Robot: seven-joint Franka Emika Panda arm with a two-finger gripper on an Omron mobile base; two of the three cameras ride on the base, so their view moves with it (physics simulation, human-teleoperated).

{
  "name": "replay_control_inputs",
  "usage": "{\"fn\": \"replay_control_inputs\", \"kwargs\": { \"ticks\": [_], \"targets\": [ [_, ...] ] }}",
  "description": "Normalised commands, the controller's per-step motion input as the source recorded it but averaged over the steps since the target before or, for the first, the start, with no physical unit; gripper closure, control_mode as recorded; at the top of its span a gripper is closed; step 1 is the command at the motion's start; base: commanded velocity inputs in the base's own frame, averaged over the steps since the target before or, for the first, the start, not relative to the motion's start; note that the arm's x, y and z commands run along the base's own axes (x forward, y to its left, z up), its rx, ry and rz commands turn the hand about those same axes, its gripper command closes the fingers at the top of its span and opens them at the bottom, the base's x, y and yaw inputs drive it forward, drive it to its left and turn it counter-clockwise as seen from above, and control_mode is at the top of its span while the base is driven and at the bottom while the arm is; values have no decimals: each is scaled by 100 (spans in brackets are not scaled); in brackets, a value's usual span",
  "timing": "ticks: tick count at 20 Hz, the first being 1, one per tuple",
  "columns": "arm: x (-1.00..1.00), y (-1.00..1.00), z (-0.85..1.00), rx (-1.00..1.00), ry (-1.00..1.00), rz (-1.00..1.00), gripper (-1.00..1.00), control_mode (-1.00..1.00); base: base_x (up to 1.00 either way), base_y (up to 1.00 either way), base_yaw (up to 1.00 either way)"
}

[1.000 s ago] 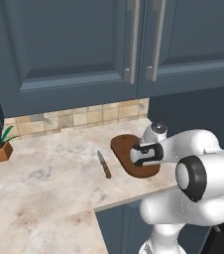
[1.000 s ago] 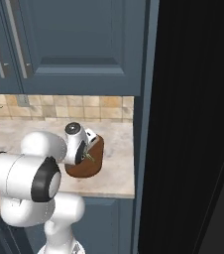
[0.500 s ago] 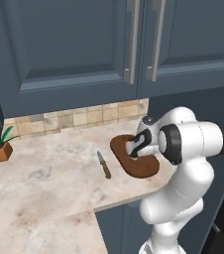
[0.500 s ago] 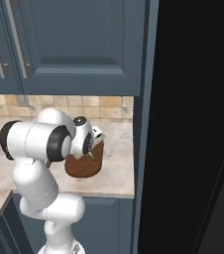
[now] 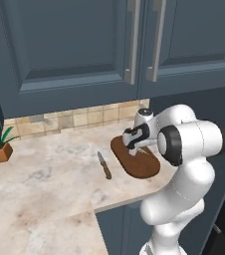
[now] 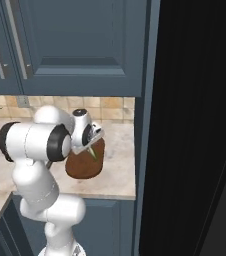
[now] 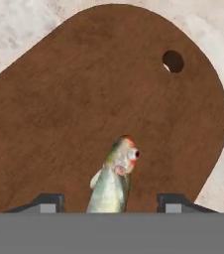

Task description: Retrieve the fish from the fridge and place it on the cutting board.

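- While the claw (image 7: 108, 202) hangs above the dark reddish-brown oval wooden cutting board (image 7: 74, 99), its tips stand wide apart with the small grey-silver fish (image 7: 115, 179) between them.
- Contact between tips and fish is unclear from the hand view; the fish seems loose.
- This board lies on the pale marbled surface (image 5: 50, 174), a brown-handled knife (image 5: 104, 166) just beside it.
- At right stands the tall black fridge (image 6: 195, 125).
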Motion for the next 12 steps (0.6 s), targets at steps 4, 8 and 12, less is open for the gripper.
{"fn": "replay_control_inputs", "kwargs": {
  "ticks": [4, 8, 12],
  "targets": [
    [-69, 0, 1, 0, -5, -2, -100, -100, 0, 0, 0],
    [-66, 3, 35, 0, -12, 0, -100, -100, 0, 0, 0],
    [-63, 10, 76, 0, -21, 0, -100, -100, 0, 0, 0]
  ]
}}
